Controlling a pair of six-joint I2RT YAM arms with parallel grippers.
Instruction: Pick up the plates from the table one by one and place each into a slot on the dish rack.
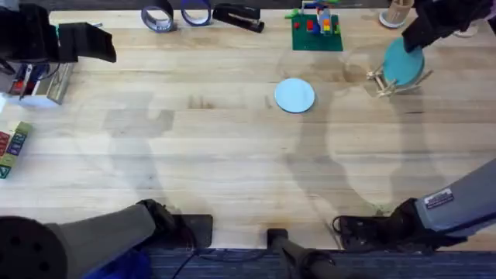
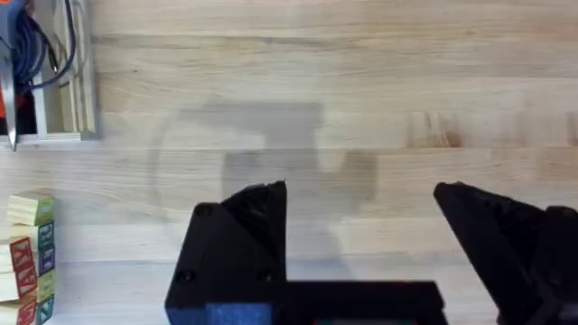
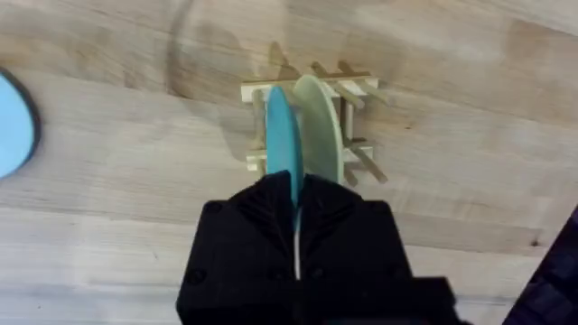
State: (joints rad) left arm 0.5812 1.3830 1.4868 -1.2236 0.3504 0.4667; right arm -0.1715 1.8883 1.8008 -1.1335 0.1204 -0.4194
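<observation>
From overhead I see my right hand at the far right of the light wooden butcher-block surface, over the small light-wood dowel dish rack, with the bright teal-blue round plastic plate standing on edge there. The arm hides how the plate meets the pegs. The right wrist camera gives me that: the black fingers are pinched on the teal plate's rim, and the plate stands upright down between the rack's pegs, just beside a cream-yellow plate already sitting in the neighbouring slot. From above, that cream plate is lost behind the teal one.

The pale light-blue round plate lies flat near the middle of the surface, well apart from the rack; the right wrist camera catches its edge off to one side.

My left hand hangs over bare wood with its fingers spread wide and nothing between them. Its camera picks up a stack of coloured wooden letter blocks and a pale wooden box holding cables.

Along the far edge I have two tape rolls, a black stapler and a green toy-brick baseplate with bricks on it, between the pale plate and that edge.
</observation>
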